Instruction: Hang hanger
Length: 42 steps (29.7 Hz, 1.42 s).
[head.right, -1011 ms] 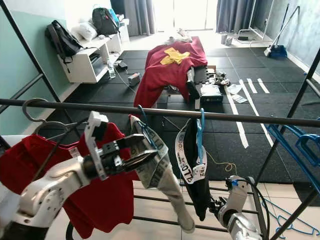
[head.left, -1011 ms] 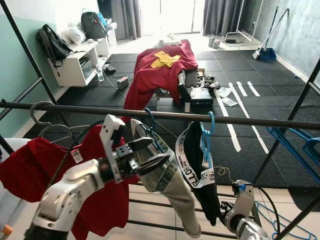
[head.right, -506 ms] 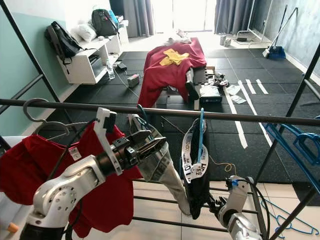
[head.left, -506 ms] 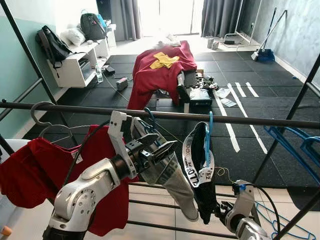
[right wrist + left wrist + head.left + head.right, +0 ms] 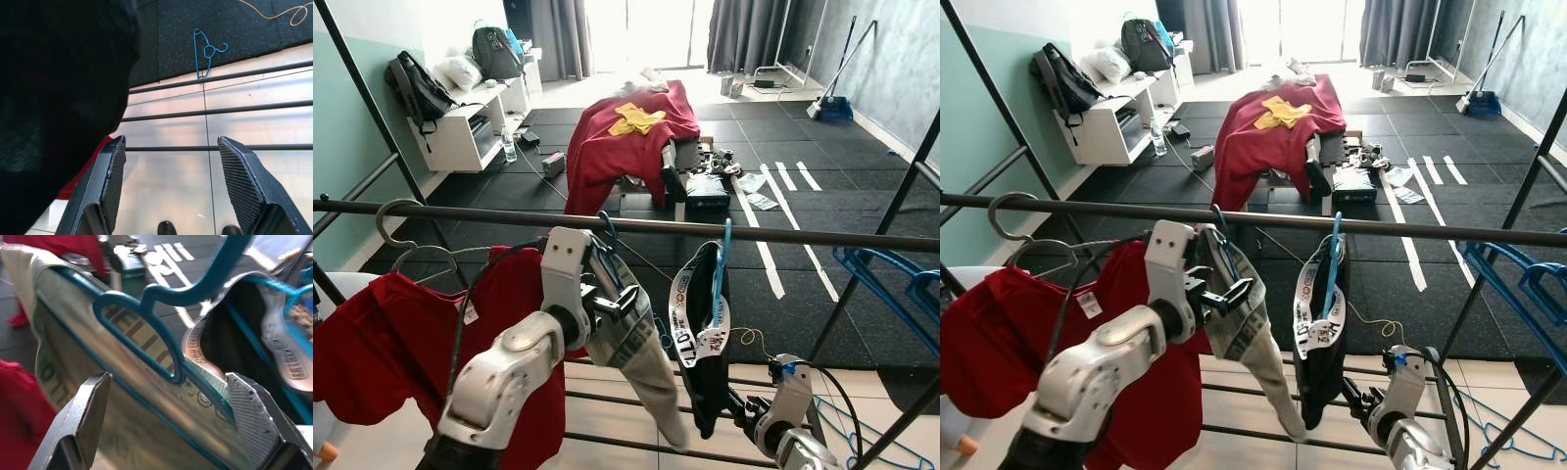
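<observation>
A dark rail point(image 5: 783, 234) crosses in front of me. A blue hanger point(image 5: 608, 232) carrying a grey-green printed garment point(image 5: 644, 357) is hooked on it. My left gripper point(image 5: 615, 294) sits just below the rail at the hanger's neck. In the left wrist view the left gripper point(image 5: 168, 379) is open, with the blue hanger point(image 5: 146, 328) and garment point(image 5: 122, 401) between its fingers. Beside it hangs a second blue hanger point(image 5: 723, 257) with a black garment point(image 5: 703, 372). My right gripper point(image 5: 749, 409) is low under that garment and open point(image 5: 171, 142).
A red shirt point(image 5: 391, 333) on a grey hanger hangs at the left of the rail. Blue hangers point(image 5: 891, 279) hang at the right. Lower rack bars point(image 5: 220, 147) cross over the tiled floor. A loose blue hanger point(image 5: 205, 49) lies on the dark mat. Red cloth point(image 5: 626, 137) drapes furniture behind.
My left arm has come down and turned, bringing the gripper close under the rail at the hanger's neck. The grey-green and black garments have swung a little.
</observation>
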{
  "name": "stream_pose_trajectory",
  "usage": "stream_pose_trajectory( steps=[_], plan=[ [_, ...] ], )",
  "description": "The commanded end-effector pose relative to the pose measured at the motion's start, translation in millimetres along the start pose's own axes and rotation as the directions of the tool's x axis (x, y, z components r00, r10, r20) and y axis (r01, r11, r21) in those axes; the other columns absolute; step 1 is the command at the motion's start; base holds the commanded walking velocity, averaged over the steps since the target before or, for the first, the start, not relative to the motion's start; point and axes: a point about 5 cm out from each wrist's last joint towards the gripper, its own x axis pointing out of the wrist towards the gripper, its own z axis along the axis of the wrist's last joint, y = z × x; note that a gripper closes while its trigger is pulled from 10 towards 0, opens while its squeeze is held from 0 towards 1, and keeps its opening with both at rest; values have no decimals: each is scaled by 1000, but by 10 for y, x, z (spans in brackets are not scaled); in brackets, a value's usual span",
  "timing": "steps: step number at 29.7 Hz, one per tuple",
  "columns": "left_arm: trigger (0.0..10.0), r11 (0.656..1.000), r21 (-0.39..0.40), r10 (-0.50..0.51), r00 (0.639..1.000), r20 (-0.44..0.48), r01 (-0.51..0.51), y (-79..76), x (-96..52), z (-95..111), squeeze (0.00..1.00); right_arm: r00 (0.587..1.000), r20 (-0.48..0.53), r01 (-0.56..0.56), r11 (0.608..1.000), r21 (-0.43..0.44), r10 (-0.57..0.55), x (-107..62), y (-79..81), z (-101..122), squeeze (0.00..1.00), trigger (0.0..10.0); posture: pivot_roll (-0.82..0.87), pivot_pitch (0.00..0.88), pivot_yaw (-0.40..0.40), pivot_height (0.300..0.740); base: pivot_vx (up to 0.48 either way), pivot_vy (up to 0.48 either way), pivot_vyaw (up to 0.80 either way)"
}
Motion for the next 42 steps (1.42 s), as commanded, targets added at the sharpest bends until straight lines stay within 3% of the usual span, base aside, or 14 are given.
stream_pose_trajectory(
  steps=[1,3,4,5,20,22,24,28,29,36,37,40,41,42],
  plan=[
    [10000,988,110,115,992,-57,-108,129,26,-78,0,1000,-5,-2,1000,17,2,7,26,-31,0,10000,-80,0,71,740,0,0,0],
    [10000,986,122,123,991,-54,-115,165,24,-72,0,1000,-4,-1,1000,19,1,6,26,-33,0,10000,-79,0,71,740,0,0,0],
    [2431,988,77,141,988,-69,-136,207,20,-88,0,1000,-4,0,1000,19,0,6,25,-34,0,10000,-81,0,71,740,0,0,0],
    [0,986,71,157,984,-83,-152,248,15,-108,0,1000,-4,0,1000,19,0,6,25,-35,0,10000,-81,0,72,740,0,0,0],
    [0,943,110,314,949,23,-314,677,-119,101,0,1000,-7,6,1000,23,-6,-5,6,-48,0,10000,-82,0,73,740,0,0,0],
    [0,936,88,335,940,63,-340,916,-325,134,0,1000,-9,8,1000,23,-8,-9,-6,-47,0,10000,-74,0,68,740,0,0,0],
    [0,935,82,341,938,69,-346,965,-372,137,0,1000,-10,9,1000,23,-8,-10,-8,-46,0,10000,-74,0,68,740,0,0,0],
    [0,963,65,255,960,116,-263,963,-495,167,0,1000,-11,10,1000,22,-9,-14,-16,-46,0,10000,-70,0,63,740,0,0,0],
    [0,985,56,153,978,140,-162,919,-604,183,0,1000,-13,10,1000,21,-10,-16,-21,-46,0,10000,-66,0,57,740,0,0,0],
    [0,994,97,-73,984,160,58,845,-924,206,0,1000,-17,10,1000,19,-10,-23,-34,-46,0,10000,-59,0,48,740,0,0,0],
    [3333,985,112,-146,975,165,128,826,-1051,224,0,1000,-18,10,1000,17,-9,-25,-39,-45,0,10000,-57,0,46,740,0,0,0],
    [3333,977,122,-194,967,168,175,808,-1134,239,0,1000,-19,10,1000,17,-9,-27,-43,-44,0,10000,-57,0,46,740,0,0,0],
    [10000,956,115,-284,950,131,270,761,-1276,192,0,1000,-22,10,1000,15,-9,-29,-48,-46,0,10000,-58,0,41,740,0,0,0],
    [10000,954,109,-289,952,100,279,776,-1308,140,0,1000,-23,10,1000,14,-10,-30,-50,-47,0,10000,-58,0,40,740,0,0,0]
  ],
)
